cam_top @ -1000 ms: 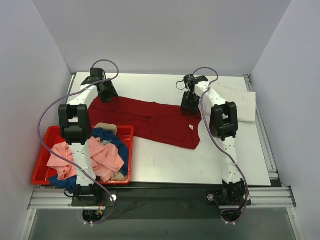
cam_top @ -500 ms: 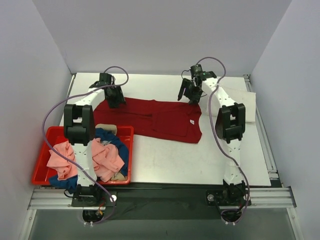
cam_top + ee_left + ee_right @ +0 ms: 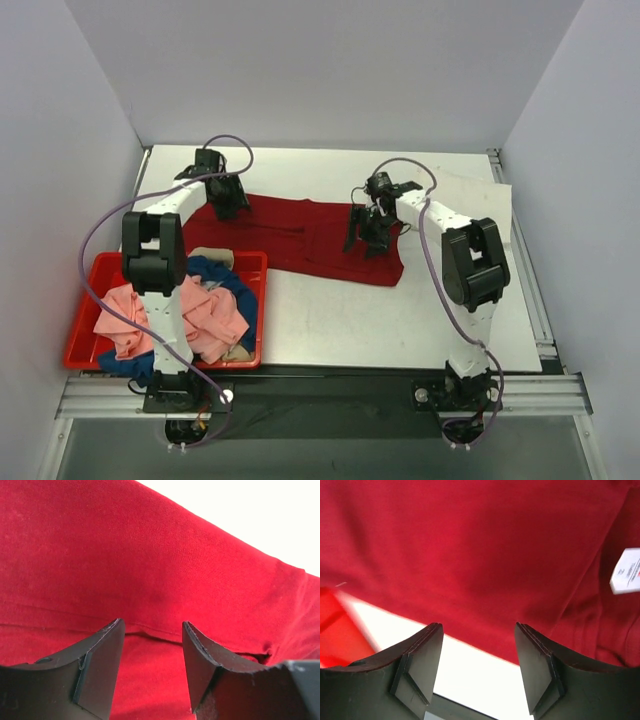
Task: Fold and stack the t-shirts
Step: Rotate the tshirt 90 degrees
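Nearest my side, by the left base, the red plastic bin (image 3: 85,310) holds the waiting pile: a pink t-shirt (image 3: 205,315) on top, a blue one (image 3: 215,272) under it and a bit of beige (image 3: 212,255) at the far rim. Beyond the bin the dark red t-shirt (image 3: 300,235) lies spread across the middle of the table (image 3: 340,320), already doubled along its length by the look of it, with a seam running through it. My right gripper (image 3: 362,238) hangs low over its right-hand part with the jaws parted and nothing between the fingers (image 3: 417,660). That wrist view shows the shirt's near hem and the small white tag (image 3: 626,570) off to one side. Further back, my left gripper (image 3: 228,200) sits over the shirt's left end, its fingers (image 3: 100,660) likewise spread and empty, with a stitched fold line just ahead of them. I judge this cloth light, limp and quick to wrinkle, so it will sag and drag if lifted by one point. I would pinch an edge or corner with each gripper, both layers together, and carry the two ends over evenly. At the far right edge lies what I take to be the white t-shirt (image 3: 497,205).
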`<action>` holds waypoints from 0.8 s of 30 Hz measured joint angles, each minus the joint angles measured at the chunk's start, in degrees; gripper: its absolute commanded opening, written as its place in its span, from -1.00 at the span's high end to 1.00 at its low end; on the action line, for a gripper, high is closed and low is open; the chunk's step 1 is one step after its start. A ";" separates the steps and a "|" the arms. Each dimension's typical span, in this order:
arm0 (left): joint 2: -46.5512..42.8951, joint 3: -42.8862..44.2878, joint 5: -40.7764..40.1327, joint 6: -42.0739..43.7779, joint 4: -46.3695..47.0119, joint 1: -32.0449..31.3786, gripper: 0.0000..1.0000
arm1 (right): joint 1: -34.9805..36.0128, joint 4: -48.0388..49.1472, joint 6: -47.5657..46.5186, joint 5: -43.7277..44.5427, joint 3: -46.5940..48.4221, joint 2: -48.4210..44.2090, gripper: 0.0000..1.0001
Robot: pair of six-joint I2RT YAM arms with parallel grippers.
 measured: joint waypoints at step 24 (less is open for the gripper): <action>-2.14 -0.24 0.11 1.84 0.26 1.14 -0.21 | -7.28 -16.13 5.68 8.66 44.19 29.73 -0.21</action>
